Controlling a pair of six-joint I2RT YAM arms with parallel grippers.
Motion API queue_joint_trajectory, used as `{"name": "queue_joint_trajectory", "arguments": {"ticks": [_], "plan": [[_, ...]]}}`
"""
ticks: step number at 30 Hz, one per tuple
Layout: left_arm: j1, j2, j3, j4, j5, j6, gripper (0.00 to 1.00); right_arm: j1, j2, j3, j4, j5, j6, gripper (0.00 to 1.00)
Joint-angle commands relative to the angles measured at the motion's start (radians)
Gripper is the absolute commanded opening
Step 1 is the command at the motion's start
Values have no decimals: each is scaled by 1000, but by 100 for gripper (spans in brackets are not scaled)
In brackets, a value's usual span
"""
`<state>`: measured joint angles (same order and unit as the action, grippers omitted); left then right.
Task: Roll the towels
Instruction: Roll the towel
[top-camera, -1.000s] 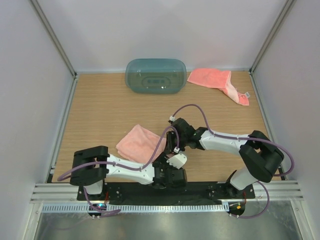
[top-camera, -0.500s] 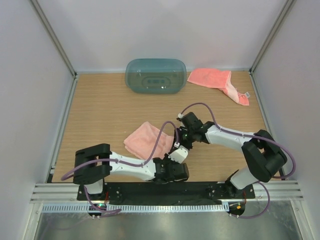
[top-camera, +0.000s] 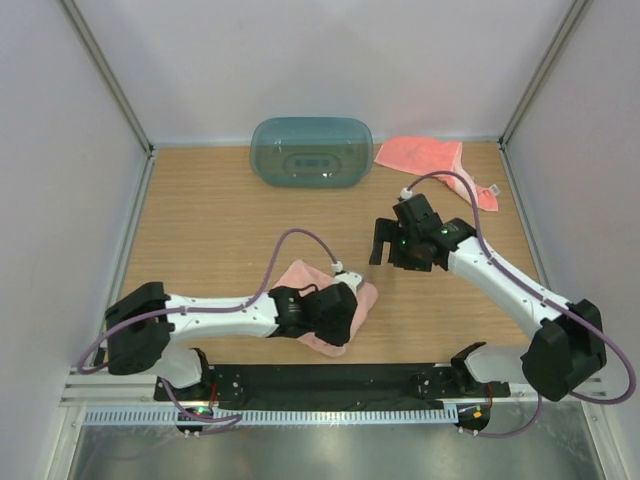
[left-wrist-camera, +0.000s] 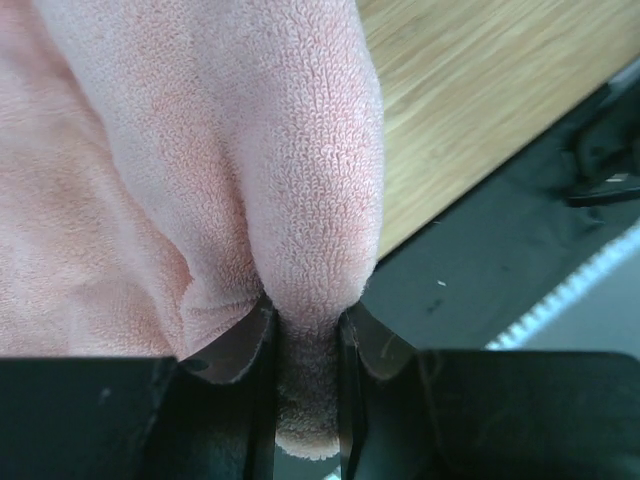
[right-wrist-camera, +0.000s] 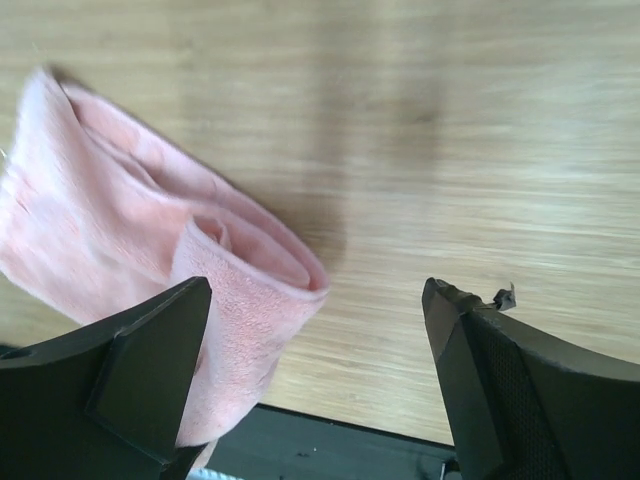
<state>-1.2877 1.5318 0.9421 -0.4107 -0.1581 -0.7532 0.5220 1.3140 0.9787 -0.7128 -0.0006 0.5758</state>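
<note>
Top view: I have the near towel lying on the wooden table close to its front edge, roughly midway between the two arm bases. It is a salmon-pink terry cloth, bunched into a loose, partly rolled bundle, and the left arm's wrist covers much of it.

Left wrist view: the left gripper has its jaws drawn in on a thick rounded fold of this towel. The looped pile is plainly visible, and the fold bulges above the fingers and pokes out a little below them. The pinched fold is held just back from the table's front edge.

Right wrist view: the right gripper stands with its jaws spread wide and nothing between them. I see the same towel below it as a flattened roll, with the layers curling inward at the open end.

Top view: the right gripper hovers over bare wood, apart from the near towel and to its right.

The far towel lies flat and crumpled at the back right of the table, just beside the teal tub. It tapers to a paler strip ending in a small white tag.
</note>
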Motion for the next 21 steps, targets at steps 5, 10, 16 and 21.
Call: {"name": "queue_joint_trajectory", "arguments": {"ticks": [5, 10, 16, 21], "plan": [[218, -248, -221, 278, 330, -193, 9, -13, -107, 117, -157, 139, -5, 95], [339, -309, -345, 317, 390, -342, 8, -13, -168, 39, -74, -54, -22, 95], [510, -334, -586, 617, 551, -531, 6, -13, -217, -57, 73, -286, -28, 95], [594, -348, -707, 829, 578, -604, 5, -11, -254, -152, 258, -438, 10, 95]]}}
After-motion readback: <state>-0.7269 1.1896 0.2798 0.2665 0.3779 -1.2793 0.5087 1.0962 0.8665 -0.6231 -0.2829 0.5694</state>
